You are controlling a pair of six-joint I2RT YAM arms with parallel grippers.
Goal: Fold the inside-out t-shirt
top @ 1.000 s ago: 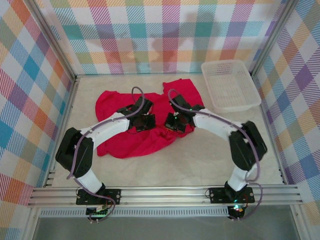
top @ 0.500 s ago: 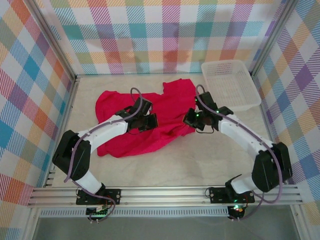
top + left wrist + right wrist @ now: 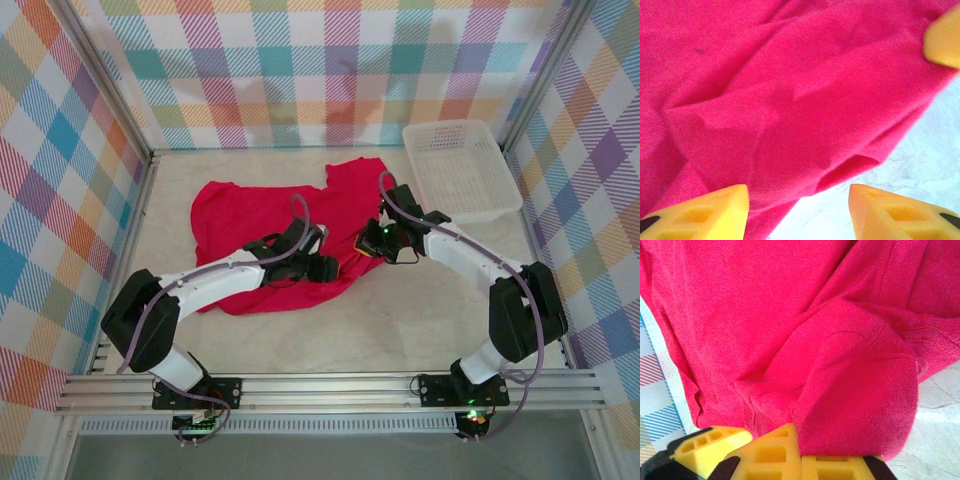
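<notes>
The inside-out t-shirt [image 3: 260, 215] lies crumpled and bright red across the middle of the table, one flap reaching toward the back [image 3: 355, 180]. My left gripper [image 3: 322, 266] hovers over the shirt's near right edge. In the left wrist view the left gripper [image 3: 799, 212] is open, its yellow fingertips [image 3: 702, 212] apart, with the shirt's hem [image 3: 805, 150] and bare table between them. My right gripper [image 3: 372, 243] is at the shirt's right edge. In the right wrist view the right gripper [image 3: 800, 457] is shut on a bulging fold of red cloth [image 3: 855, 400].
A white plastic basket [image 3: 447, 126] stands at the back right, close behind the right arm. Bare pale tabletop [image 3: 400, 320] stretches in front of the shirt. Checked walls enclose the table. A yellow finger of the other gripper [image 3: 945, 37] shows in the left wrist view.
The left gripper has let go, opened, and moved right and nearer to the shirt's near right edge. The right gripper pulled its pinch of cloth to the right and stays shut.
</notes>
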